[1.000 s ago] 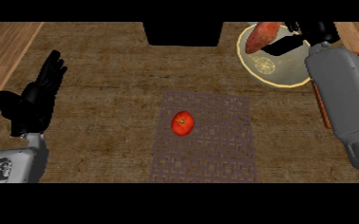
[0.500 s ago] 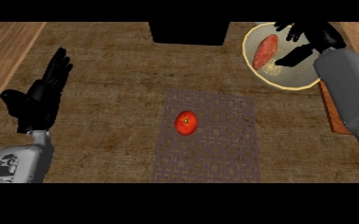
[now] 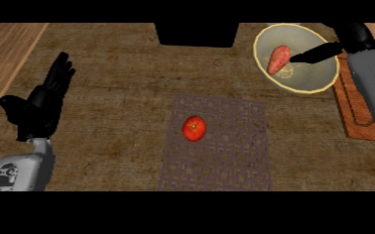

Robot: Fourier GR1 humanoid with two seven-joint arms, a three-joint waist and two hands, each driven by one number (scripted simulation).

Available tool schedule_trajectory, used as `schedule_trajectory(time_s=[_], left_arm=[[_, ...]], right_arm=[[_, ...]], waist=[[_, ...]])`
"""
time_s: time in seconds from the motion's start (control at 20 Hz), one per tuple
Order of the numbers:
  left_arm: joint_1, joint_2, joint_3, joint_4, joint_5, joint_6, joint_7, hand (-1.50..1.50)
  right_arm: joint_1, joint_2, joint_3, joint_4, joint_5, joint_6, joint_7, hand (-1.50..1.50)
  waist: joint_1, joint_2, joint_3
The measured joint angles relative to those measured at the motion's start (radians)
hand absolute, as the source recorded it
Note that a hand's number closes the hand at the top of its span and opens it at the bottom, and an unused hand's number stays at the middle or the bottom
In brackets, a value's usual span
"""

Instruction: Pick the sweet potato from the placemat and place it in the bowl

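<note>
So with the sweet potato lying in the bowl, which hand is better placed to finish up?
Right. The right hand is over the bowl, a finger beside the sweet potato; it likely just needs withdrawing. The left hand rests open at the far left.

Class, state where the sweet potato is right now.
Head view, upper right: the sweet potato lies inside the bowl, just left of the right robot hand.

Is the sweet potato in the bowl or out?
In: the sweet potato lies inside the bowl, right hand open beside it.
</note>
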Motion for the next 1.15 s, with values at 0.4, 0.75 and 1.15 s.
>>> schedule_trajectory(time_s=[0.4,0.75,1.15], left_arm=[[0.000,0.004,0.004,-0.005,0.004,-0.008,0.005,0.00],[0.001,0.000,0.008,-0.009,0.005,-0.007,0.002,0.00],[-0.007,0.009,0.014,-0.006,0.009,-0.017,0.003,0.00]], right_arm=[[0.022,-0.143,-0.206,0.078,-0.203,0.192,-0.045,-1.50],[0.120,-0.301,-0.249,0.121,-0.243,0.397,-0.097,-1.50],[0.180,-0.388,-0.291,0.130,-0.293,0.526,-0.070,-1.50]], waist=[[-0.001,0.004,0.000],[-0.001,0.007,0.002],[0.004,0.009,0.005]])
